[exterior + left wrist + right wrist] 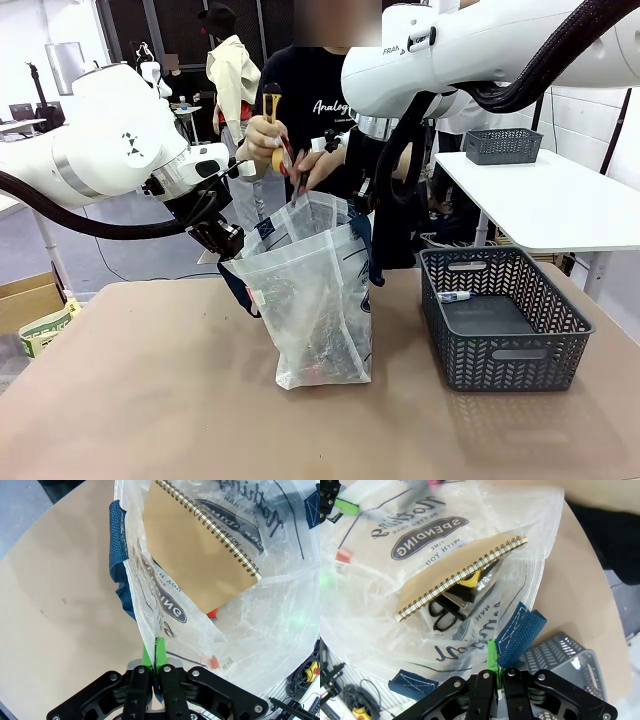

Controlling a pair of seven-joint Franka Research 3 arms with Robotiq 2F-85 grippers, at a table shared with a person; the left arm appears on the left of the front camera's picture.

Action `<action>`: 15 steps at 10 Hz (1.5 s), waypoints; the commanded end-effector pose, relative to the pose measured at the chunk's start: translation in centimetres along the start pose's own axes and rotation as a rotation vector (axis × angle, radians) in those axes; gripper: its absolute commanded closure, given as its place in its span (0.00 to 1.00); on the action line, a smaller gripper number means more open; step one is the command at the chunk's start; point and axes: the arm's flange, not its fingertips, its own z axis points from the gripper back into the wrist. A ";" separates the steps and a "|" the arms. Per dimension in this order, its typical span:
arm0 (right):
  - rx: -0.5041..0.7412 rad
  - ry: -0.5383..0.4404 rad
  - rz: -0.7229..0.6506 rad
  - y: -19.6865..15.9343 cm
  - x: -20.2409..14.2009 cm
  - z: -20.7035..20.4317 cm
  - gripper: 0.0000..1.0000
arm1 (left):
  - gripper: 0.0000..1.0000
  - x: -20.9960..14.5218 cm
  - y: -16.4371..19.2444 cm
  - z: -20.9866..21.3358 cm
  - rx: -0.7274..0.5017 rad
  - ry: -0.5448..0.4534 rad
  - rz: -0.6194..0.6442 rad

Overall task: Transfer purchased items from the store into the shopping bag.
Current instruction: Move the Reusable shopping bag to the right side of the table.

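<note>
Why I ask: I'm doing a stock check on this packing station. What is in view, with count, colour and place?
bag: one, whitish see-through with navy straps, upright mid-table, mouth held open
notebook: one, brown, spiral-bound, inside the bag
scissors: one pair, black handles, inside the bag beside the notebook
yellow-handled tool: one, held above the bag's mouth
basket: one, dark grey, on the table at the bag's right
small white item: one, lying in the basket
second basket: one, grey, on the white side table behind
table: one, tan
person's hands: two, over the bag, one gripping the tool
left gripper: shut on the bag's rim
right gripper: shut on a navy strap
</note>
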 end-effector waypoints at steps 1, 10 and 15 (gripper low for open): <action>0.002 0.002 -0.002 -0.1 0.0 0.0 1.00 | 1.00 0.0 0.0 0.1 0.003 -0.002 -0.003; 0.002 0.002 -0.002 -0.1 0.0 0.0 1.00 | 1.00 0.0 0.0 0.1 0.003 -0.002 -0.003; 0.002 0.002 -0.002 -0.1 0.0 0.0 1.00 | 1.00 0.0 0.0 0.1 0.003 -0.002 -0.003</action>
